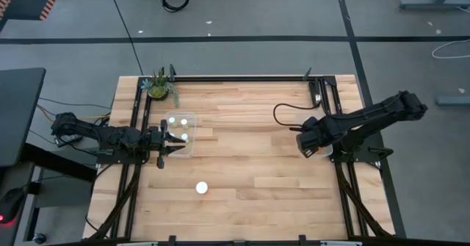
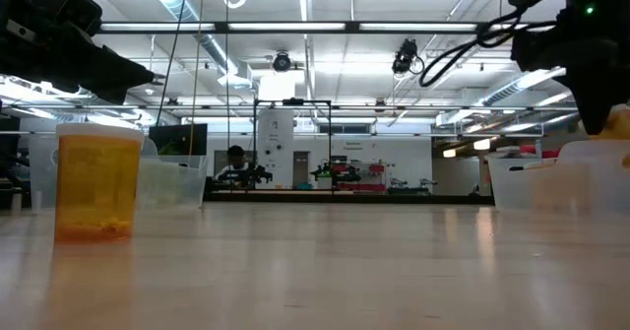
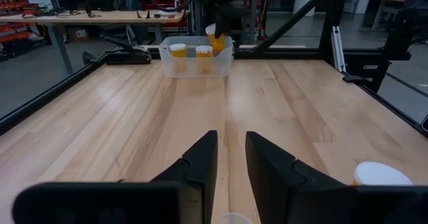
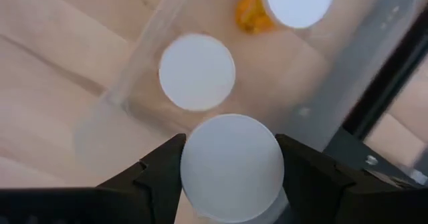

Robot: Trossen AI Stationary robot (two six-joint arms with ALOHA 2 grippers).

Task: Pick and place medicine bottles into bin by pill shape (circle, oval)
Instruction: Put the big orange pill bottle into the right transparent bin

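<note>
My right gripper (image 1: 307, 145) is at the table's right side, shut on a medicine bottle with a white cap (image 4: 231, 167) and an orange body (image 3: 215, 37). It holds the bottle above a clear bin (image 4: 137, 67) containing two bottles (image 4: 197, 71) (image 4: 297, 2). My left gripper (image 1: 175, 146) hovers at the near edge of a second clear bin (image 1: 192, 128) on the left, which holds four white-capped bottles (image 1: 184, 121). Its fingers (image 3: 231, 147) are a little apart and empty. One bottle (image 1: 201, 188) stands upright on the table near the front. My right gripper pinches the bottle between its two fingers (image 4: 160, 167), one on each side just below the white cap's rim (image 4: 194, 184). The fingers come from above, pointing down. The bottle stands upright in the hold, lifted clear above the bin.
A green potted plant (image 1: 159, 87) stands at the table's far left corner. A black frame (image 1: 242, 77) runs along the far and side edges. Bare wood lies between the two bins. A cable (image 1: 283, 114) loops near the right arm.
</note>
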